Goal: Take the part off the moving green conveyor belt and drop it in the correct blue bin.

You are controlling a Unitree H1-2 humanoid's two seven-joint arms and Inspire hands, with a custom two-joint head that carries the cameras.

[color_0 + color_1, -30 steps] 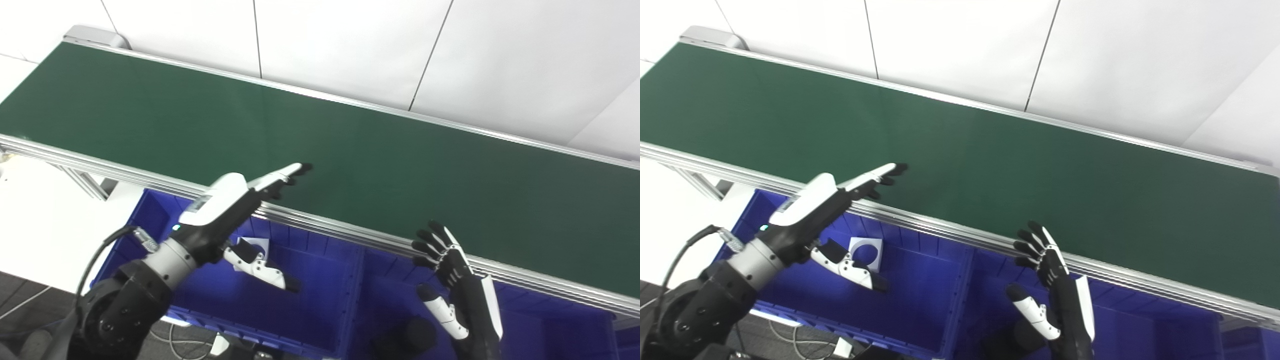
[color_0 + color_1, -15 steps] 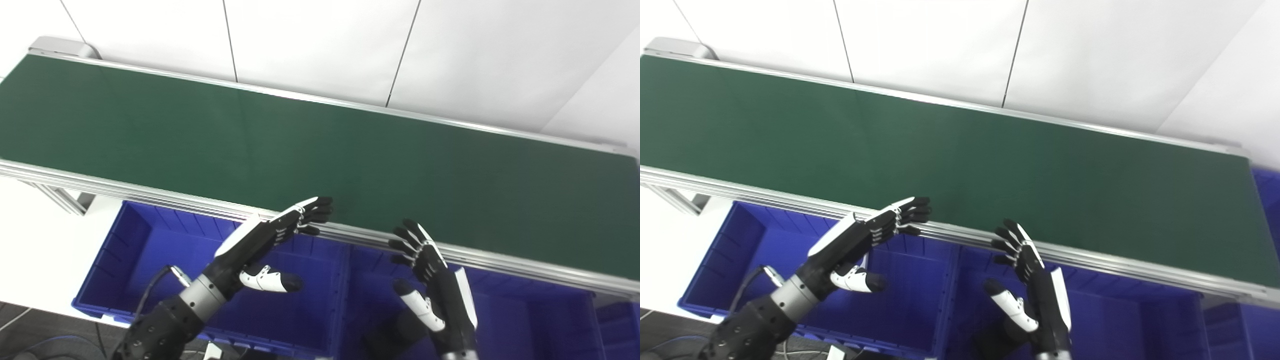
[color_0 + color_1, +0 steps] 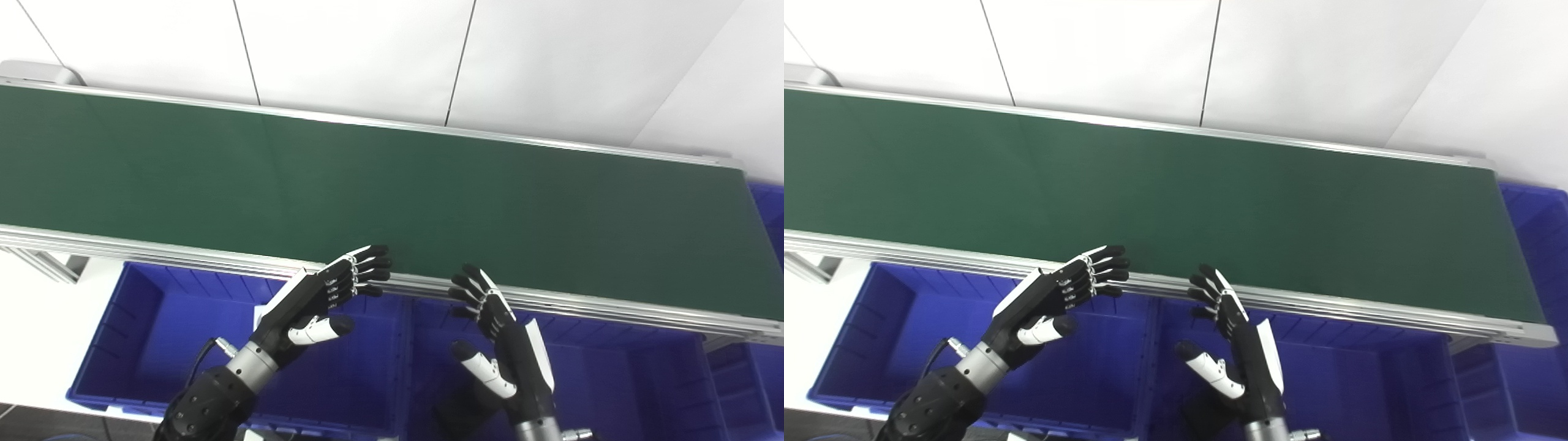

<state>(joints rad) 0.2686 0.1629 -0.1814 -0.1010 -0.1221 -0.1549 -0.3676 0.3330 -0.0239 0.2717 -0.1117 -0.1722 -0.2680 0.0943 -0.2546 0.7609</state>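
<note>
Your left hand (image 3: 318,294) has drawn back from over the long dark-green conveyor belt (image 3: 392,184) to its near aluminium rail; both it and your right hand (image 3: 499,334) hover with fingers spread, holding nothing. You're waiting: no part shows on the belt (a white piece is half-hidden in the left blue plastic bin (image 3: 153,343)).

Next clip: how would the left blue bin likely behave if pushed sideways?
The left blue bin probably stays stiff: its walls look like ribbed moulded plastic. Likely light for its size, with little showing inside. Wide and low, it would probably slide rather than tip.
</note>
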